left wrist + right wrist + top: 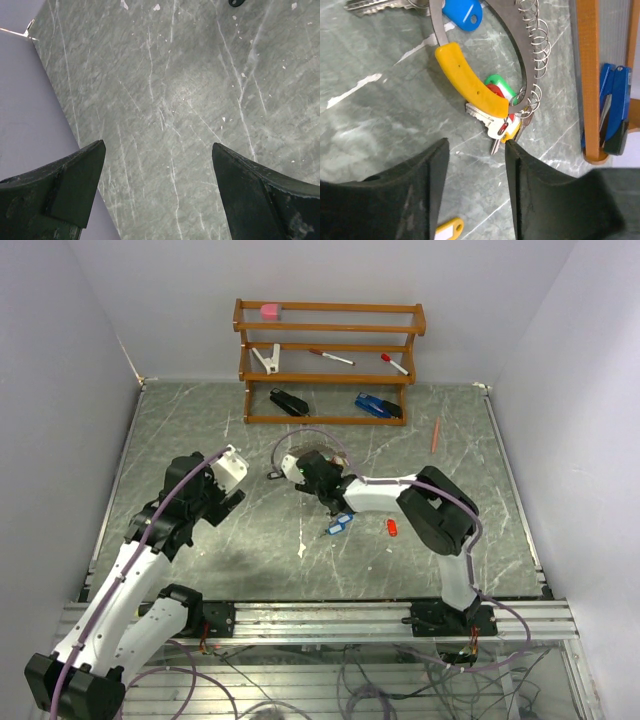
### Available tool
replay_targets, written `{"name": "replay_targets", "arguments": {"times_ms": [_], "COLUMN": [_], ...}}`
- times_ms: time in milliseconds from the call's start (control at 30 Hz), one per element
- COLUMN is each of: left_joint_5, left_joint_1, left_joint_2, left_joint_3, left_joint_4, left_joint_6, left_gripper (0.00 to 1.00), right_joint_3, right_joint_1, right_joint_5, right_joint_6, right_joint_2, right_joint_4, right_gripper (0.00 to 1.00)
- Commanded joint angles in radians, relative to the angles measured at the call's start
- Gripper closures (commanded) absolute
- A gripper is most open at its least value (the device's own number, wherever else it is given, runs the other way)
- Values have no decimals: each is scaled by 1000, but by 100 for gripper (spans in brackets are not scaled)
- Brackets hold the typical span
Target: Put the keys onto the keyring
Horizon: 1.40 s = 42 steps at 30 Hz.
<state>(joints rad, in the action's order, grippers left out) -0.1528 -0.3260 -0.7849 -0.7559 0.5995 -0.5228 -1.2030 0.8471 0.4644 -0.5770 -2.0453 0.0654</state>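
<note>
The keyring [520,60] is a metal loop with a yellow grip [470,82] and a wire coil; it lies on the table in front of my right gripper [477,150]. Keys with green, red and yellow tags [501,117] hang bunched on it. The right gripper is open and empty, and its right fingertip is close to the bunch. A blue tag [462,11] and a loose yellow tag [447,229] lie nearby. In the top view the keyring [300,431] lies beyond the right gripper [298,468]; two blue-tagged keys [340,525] and a red tag [392,527] lie loose. My left gripper [159,165] is open over bare table.
A wooden rack [330,360] stands at the back with a pink block, marker pens, a black stapler [289,402] and a blue stapler [378,406]. Its leg [587,75] and the blue stapler [615,110] are just right of the keyring. A pencil [436,434] lies at the right.
</note>
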Motion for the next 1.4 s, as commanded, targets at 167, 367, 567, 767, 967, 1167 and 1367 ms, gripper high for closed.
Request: {"name": "replay_targets", "arguments": {"times_ms": [167, 367, 567, 767, 967, 1167, 1367], "left_joint_5": [24, 20, 12, 14, 15, 7, 30], "left_joint_1": [8, 8, 8, 8, 8, 8, 8], "left_joint_2": [10, 19, 29, 22, 12, 18, 23], "left_joint_3": [26, 46, 62, 67, 76, 73, 4], "left_joint_4": [-51, -64, -77, -98, -118, -125, -70], "left_joint_6": [10, 9, 8, 7, 16, 19, 50], "left_gripper": [1, 1, 1, 1, 1, 1, 1], "right_joint_3": [111, 99, 74, 91, 109, 131, 99], "right_joint_1": [1, 0, 1, 0, 0, 7, 21], "right_joint_5": [-119, -108, -96, -61, -29, -13, -13], "right_joint_6": [-127, -151, -177, -230, -273, -269, -223], "right_joint_2": [37, -38, -128, -176, -182, -75, 119], "right_joint_4": [144, 264, 363, 488, 560, 550, 341], "right_gripper": [30, 36, 44, 60, 83, 100, 100]}}
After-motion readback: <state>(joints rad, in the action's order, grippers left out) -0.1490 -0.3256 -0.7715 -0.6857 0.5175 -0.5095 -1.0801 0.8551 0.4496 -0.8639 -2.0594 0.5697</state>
